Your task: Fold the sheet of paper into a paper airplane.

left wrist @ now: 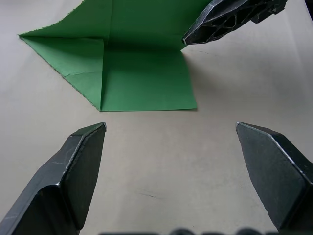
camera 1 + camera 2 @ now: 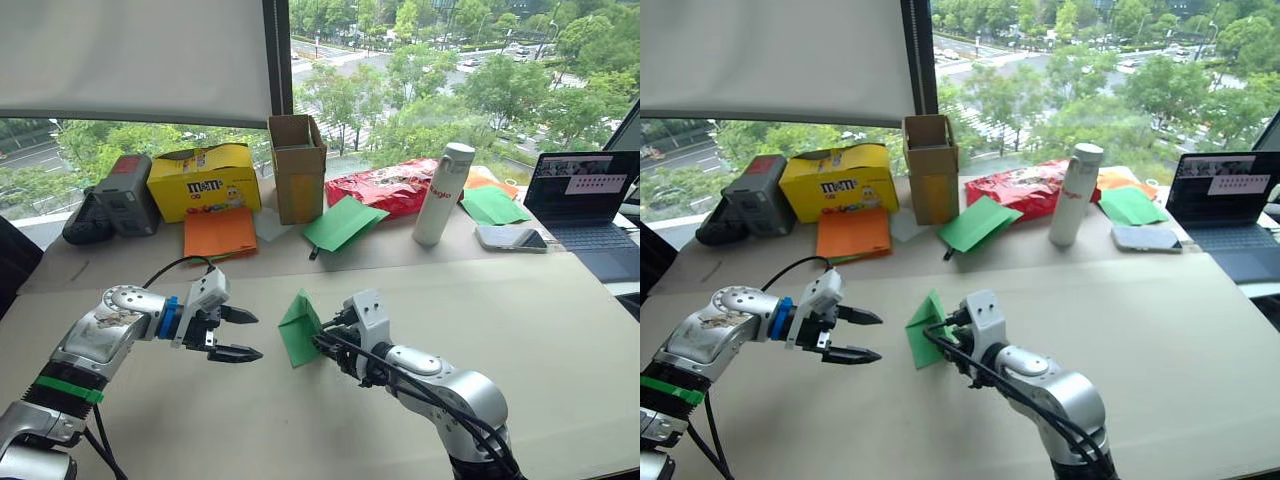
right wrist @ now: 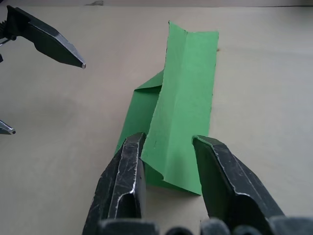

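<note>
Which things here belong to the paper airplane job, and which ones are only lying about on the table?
Belonging to the job:
- sheet of paper, partly folded, between the closing fingers of the right end effector
- left end effector, open, apart from the paper

Lying about:
- orange sheets
- flat green sheets
- yellow box
- cardboard box
- red bag
- white bottle
- phone
- laptop

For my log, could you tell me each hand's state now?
Left hand: open, empty.
Right hand: closing on the sheet of paper, not yet gripping it.

Beige table (image 2: 560, 330) against large window (image 2: 420, 70); white roller blind (image 2: 130, 60) half lowered; daylight, green trees outside.
</note>
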Controlling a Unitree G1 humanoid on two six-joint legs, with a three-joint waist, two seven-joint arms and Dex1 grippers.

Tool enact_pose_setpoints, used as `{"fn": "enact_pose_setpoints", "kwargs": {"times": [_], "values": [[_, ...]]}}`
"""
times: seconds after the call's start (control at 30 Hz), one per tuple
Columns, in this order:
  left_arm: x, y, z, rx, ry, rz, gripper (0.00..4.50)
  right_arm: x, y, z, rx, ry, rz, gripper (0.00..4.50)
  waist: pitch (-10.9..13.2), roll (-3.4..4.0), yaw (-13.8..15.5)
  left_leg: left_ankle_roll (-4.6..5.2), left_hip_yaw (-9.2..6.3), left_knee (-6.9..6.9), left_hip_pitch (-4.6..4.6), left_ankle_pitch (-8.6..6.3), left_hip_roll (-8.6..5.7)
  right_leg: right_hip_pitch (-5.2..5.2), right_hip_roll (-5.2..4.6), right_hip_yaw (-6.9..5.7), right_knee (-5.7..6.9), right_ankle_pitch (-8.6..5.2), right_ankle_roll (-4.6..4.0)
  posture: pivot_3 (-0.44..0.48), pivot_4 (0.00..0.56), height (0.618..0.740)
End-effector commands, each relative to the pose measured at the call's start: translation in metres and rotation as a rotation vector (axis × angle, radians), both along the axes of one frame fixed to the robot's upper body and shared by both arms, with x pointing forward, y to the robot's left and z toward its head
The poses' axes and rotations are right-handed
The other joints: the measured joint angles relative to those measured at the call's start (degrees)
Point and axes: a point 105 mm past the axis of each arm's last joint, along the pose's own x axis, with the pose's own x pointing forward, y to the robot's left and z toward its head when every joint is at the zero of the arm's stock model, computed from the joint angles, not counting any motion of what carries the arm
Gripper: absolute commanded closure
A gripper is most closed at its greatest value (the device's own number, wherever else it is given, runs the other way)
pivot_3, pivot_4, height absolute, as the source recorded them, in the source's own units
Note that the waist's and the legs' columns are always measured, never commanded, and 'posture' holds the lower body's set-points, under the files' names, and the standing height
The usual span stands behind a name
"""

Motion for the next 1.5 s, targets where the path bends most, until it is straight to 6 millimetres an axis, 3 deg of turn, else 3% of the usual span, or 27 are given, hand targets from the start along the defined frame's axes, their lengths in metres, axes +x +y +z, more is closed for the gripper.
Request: {"fn": "enact_pose_setpoints", "kwargs": {"times": [0.03,0.1,0.17,0.37,0.63,0.73,0.87,0.97,1.1,1.27,1.4,1.5], "values": [[0.009,0.004,0.019,-0.035,-0.057,0.011,0.00,-0.003,0.000,0.020,-0.033,-0.151,0.088,4.15,0.00,0.00,0.02,0.00,0.00,0.01,0.00,0.00,0.00,0.00,0.00,-0.01,0.01,0.00,0.00,0.000,0.150,0.740],[0.012,0.004,0.022,-0.051,-0.061,0.017,0.00,-0.004,-0.004,0.025,-0.099,-0.240,0.178,4.47,0.00,0.00,0.08,0.03,0.01,0.04,0.00,-0.02,-0.01,0.01,-0.01,-0.04,0.01,0.00,0.00,0.000,0.150,0.740],[0.015,0.001,0.029,-0.111,-0.058,0.024,0.00,-0.010,-0.012,0.031,-0.190,-0.358,0.318,4.47,0.01,-0.01,0.12,0.08,0.04,0.08,-0.01,-0.05,-0.03,0.04,-0.02,-0.06,-0.02,-0.01,0.02,0.000,0.150,0.740],[0.015,-0.005,0.041,-0.201,-0.055,-0.002,0.00,-0.025,-0.037,0.023,-0.466,-0.588,0.693,4.47,0.03,-0.06,-0.06,0.24,0.07,0.22,0.03,-0.14,0.00,0.30,-0.03,-0.23,-0.22,-0.09,0.16,0.000,0.150,0.740],[0.013,-0.010,0.029,-0.146,-0.070,-0.020,0.00,-0.027,-0.042,0.002,-0.671,-0.806,1.030,4.47,0.04,-0.08,0.11,0.30,0.07,0.56,0.05,-0.21,0.03,0.45,-0.04,-0.22,-0.18,-0.09,0.16,0.000,0.150,0.740],[0.009,-0.014,0.024,-0.126,-0.077,-0.040,0.00,-0.031,-0.039,-0.012,-0.687,-0.819,1.090,4.47,0.04,-0.08,0.33,0.32,0.07,0.62,0.05,-0.24,0.02,0.48,-0.06,-0.22,-0.19,-0.08,0.17,0.000,0.150,0.740],[0.001,-0.018,0.023,-0.116,-0.082,-0.090,0.00,-0.033,-0.035,-0.014,-0.651,-0.822,1.092,4.47,0.04,-0.08,0.58,0.32,0.06,0.67,0.03,-0.24,0.02,0.47,-0.08,-0.22,-0.18,-0.07,0.17,0.000,0.150,0.740],[-0.016,-0.024,0.037,-0.221,-0.014,-0.155,0.00,-0.029,-0.036,-0.011,-0.631,-0.802,1.064,4.47,0.04,-0.08,0.86,0.32,0.06,0.68,0.03,-0.24,0.02,0.47,-0.09,-0.22,-0.17,-0.07,0.17,0.000,0.150,0.740],[-0.033,-0.010,0.028,-0.154,0.061,-0.188,0.00,-0.025,-0.040,-0.003,-0.601,-0.780,1.038,4.47,0.04,-0.07,0.82,0.33,0.06,0.67,0.03,-0.25,0.03,0.46,-0.08,-0.21,-0.17,-0.07,0.17,0.000,0.150,0.740],[-0.034,-0.008,0.030,-0.187,0.077,-0.165,1.45,-0.026,-0.038,0.002,-0.572,-0.777,1.054,4.50,0.05,-0.09,1.57,0.33,0.05,0.68,0.06,-0.26,0.03,0.48,-0.08,-0.21,-0.18,-0.07,0.17,0.000,0.150,0.740],[-0.053,-0.011,0.035,-0.248,0.192,-0.240,2.82,-0.024,-0.041,-0.002,-0.584,-0.751,1.060,4.50,0.05,-0.09,1.70,0.37,0.05,0.74,0.06,-0.28,0.01,0.52,-0.09,-0.21,-0.17,-0.07,0.17,0.000,0.150,0.740],[-0.067,-0.011,0.018,-0.192,0.225,-0.277,3.79,-0.023,-0.041,-0.002,-0.576,-0.735,1.058,4.50,0.05,-0.08,1.54,0.38,0.06,0.70,0.06,-0.29,0.03,0.49,-0.09,-0.21,-0.16,-0.07,0.17,0.000,0.150,0.740]]}}
